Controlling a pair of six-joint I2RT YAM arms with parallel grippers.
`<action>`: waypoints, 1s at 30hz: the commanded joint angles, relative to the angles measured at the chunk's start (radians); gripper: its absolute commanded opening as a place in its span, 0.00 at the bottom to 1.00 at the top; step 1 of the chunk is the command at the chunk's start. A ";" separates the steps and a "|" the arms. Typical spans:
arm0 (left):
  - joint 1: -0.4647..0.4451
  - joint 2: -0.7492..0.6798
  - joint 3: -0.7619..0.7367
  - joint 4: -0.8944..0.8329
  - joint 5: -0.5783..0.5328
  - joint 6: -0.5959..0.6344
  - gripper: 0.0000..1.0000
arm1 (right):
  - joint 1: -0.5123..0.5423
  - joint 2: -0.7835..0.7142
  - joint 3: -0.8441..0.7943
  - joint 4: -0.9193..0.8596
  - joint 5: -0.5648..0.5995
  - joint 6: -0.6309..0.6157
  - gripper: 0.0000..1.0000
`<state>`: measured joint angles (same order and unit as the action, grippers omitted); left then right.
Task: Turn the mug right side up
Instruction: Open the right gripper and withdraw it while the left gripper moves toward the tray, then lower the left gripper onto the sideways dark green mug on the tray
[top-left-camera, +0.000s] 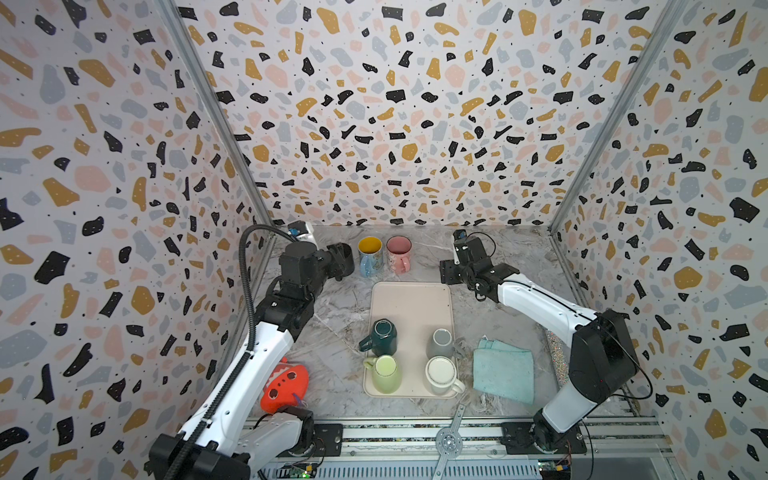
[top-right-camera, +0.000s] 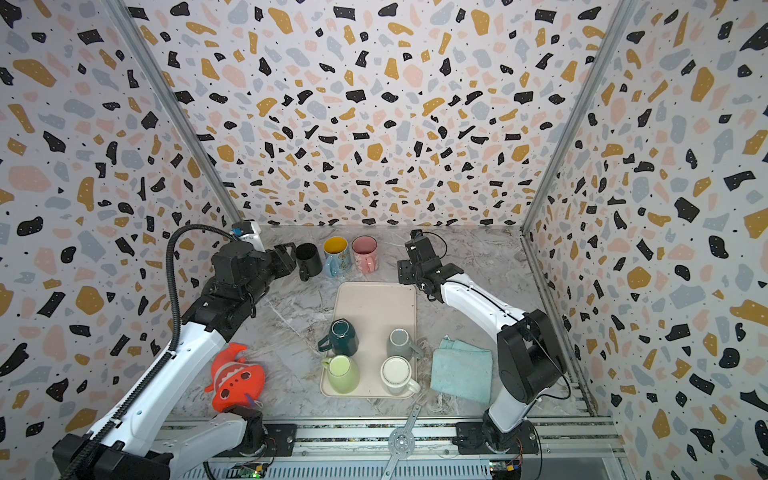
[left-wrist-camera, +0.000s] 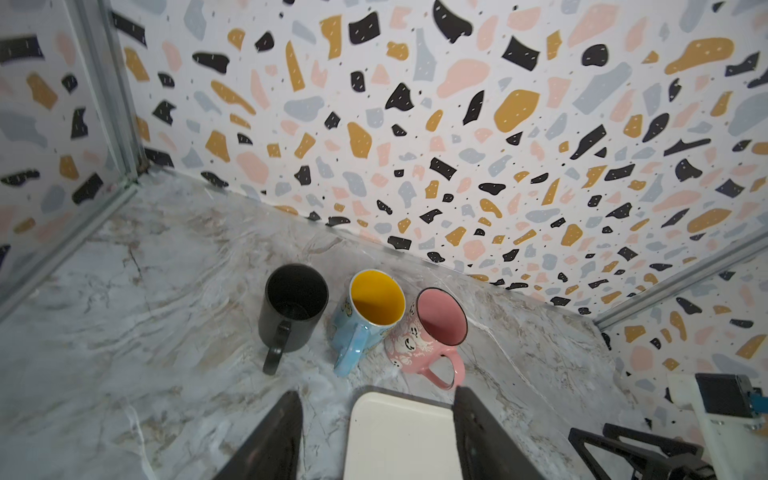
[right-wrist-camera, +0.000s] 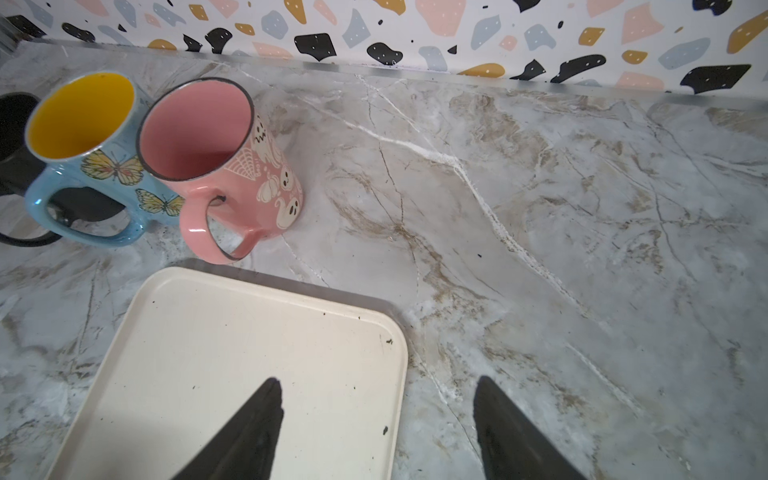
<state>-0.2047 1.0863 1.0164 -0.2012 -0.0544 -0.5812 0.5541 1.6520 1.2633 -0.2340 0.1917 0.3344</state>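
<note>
Four mugs stand upside down on the cream tray (top-left-camera: 409, 299): dark green (top-left-camera: 380, 336), grey (top-left-camera: 441, 343), light green (top-left-camera: 386, 372) and white (top-left-camera: 441, 374). Behind the tray, a black mug (top-right-camera: 308, 259), a blue mug with a yellow inside (top-right-camera: 336, 255) and a pink mug (top-right-camera: 365, 253) stand upright in a row. My left gripper (top-right-camera: 284, 257) hovers open just left of the black mug (left-wrist-camera: 293, 307), holding nothing. In the left wrist view the mug lies ahead of the fingertips (left-wrist-camera: 278, 436). My right gripper (top-left-camera: 449, 272) is open and empty over the tray's far right corner (right-wrist-camera: 390, 332).
A turquoise cloth (top-left-camera: 503, 370) lies right of the tray. An orange fish toy (top-left-camera: 284, 384) lies at the front left by the left arm. The terrazzo walls close in at the back and both sides. A metal rail (top-left-camera: 415, 432) runs along the front.
</note>
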 joint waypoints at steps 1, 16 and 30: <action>0.087 0.016 -0.062 0.018 0.236 -0.245 0.59 | -0.008 -0.053 -0.020 0.022 -0.012 0.016 0.74; 0.160 0.052 -0.234 -0.080 0.614 -0.823 0.59 | -0.026 -0.083 -0.074 0.058 -0.030 0.048 0.75; 0.161 -0.074 -0.295 -0.294 0.553 -0.925 0.57 | -0.028 -0.067 -0.079 0.071 -0.059 0.062 0.75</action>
<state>-0.0502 1.0233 0.7109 -0.4225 0.4908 -1.5043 0.5282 1.6070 1.1862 -0.1734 0.1444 0.3840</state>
